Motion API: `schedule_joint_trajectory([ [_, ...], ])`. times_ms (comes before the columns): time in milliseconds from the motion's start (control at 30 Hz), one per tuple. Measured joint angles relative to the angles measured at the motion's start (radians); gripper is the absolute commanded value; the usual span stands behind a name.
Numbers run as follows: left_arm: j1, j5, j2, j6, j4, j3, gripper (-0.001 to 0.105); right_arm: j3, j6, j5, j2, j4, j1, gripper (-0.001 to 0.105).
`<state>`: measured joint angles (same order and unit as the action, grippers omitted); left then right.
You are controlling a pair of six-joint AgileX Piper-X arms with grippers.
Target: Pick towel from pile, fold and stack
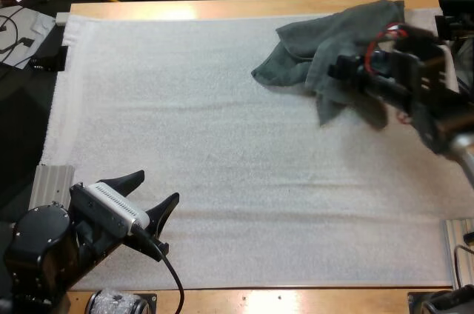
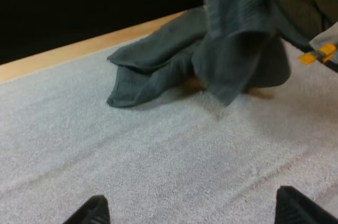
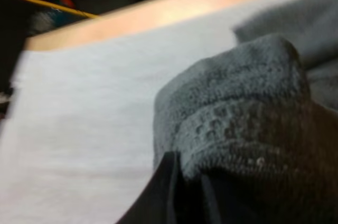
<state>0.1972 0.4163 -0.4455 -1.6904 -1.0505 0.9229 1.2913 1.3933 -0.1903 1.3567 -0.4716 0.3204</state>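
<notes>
Grey-green crumpled towel lies at the far right of the mat, one fold pinched and lifted by my right gripper. My left gripper hovers near-left, fingers spread, well apart from it.

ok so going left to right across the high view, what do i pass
left gripper, open over the near part of the mat → towel, crumpled at the far side → right gripper, shut on the towel's hanging part
</notes>
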Motion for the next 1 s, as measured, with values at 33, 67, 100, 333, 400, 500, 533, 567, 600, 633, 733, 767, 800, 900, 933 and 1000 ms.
schedule_joint_trajectory([
  [33, 0.0, 0.0, 0.0, 0.0, 0.0, 0.0, 0.062, 0.001, 0.002, -0.004, -0.034, -0.016, 0.0, 0.0],
  [67, 0.0, 0.0, 0.0, 0.0, 0.0, 0.0, 0.062, 0.003, 0.005, -0.009, -0.069, -0.037, 0.0, 0.0],
  [100, 0.0, 0.0, 0.0, -0.001, 0.0, 0.0, 0.062, 0.005, 0.006, -0.013, -0.098, -0.053, 0.0, 0.0],
  [333, 0.0, 0.007, 0.0, -0.001, 0.0, 0.0, 0.062, 0.012, 0.008, -0.06, -0.258, -0.238, 0.019, 0.0],
  [400, 0.0, 0.009, 0.0, -0.001, 0.0, 0.0, 0.062, 0.012, 0.008, -0.072, -0.284, -0.288, 0.034, 0.0],
  [500, 0.0, 0.016, 0.0, -0.003, 0.0, 0.0, 0.062, 0.012, 0.006, -0.093, -0.316, -0.389, 0.082, 0.0],
  [533, 0.0, 0.016, 0.0, -0.003, 0.0, 0.0, 0.062, 0.012, 0.006, -0.098, -0.319, -0.4, 0.089, 0.0],
  [567, 0.0, 0.016, 0.0, -0.004, -0.002, 0.0, 0.062, 0.012, 0.006, -0.098, -0.32, -0.403, 0.095, 0.0],
  [600, 0.0, 0.018, 0.0, -0.004, -0.002, 0.0, 0.062, 0.012, 0.005, -0.094, -0.321, -0.408, 0.104, 0.0],
  [633, 0.0, 0.021, 0.0, -0.004, -0.003, 0.0, 0.062, 0.012, -0.002, -0.088, -0.325, -0.427, 0.125, 0.001],
  [733, 0.0, 0.023, 0.0, -0.004, -0.014, 0.0, 0.062, 0.012, -0.025, -0.083, -0.34, -0.459, 0.193, 0.0],
  [767, 0.0, 0.024, 0.0, -0.004, -0.018, 0.0, 0.062, 0.012, -0.042, -0.083, -0.346, -0.471, 0.238, 0.0],
  [800, 0.0, 0.024, 0.0, -0.004, -0.019, 0.0, 0.062, 0.012, -0.061, -0.083, -0.349, -0.475, 0.281, 0.0],
  [900, 0.0, 0.026, 0.0, -0.004, -0.019, 0.0, 0.062, 0.012, -0.104, -0.074, -0.341, -0.478, 0.375, 0.0],
  [933, 0.0, 0.028, 0.0, -0.004, -0.02, 0.0, 0.062, 0.012, -0.119, -0.065, -0.332, -0.478, 0.409, 0.0],
  [1000, 0.0, 0.031, 0.0, -0.006, -0.021, 0.0, 0.062, 0.012, -0.132, -0.033, -0.309, -0.48, 0.445, 0.0],
])
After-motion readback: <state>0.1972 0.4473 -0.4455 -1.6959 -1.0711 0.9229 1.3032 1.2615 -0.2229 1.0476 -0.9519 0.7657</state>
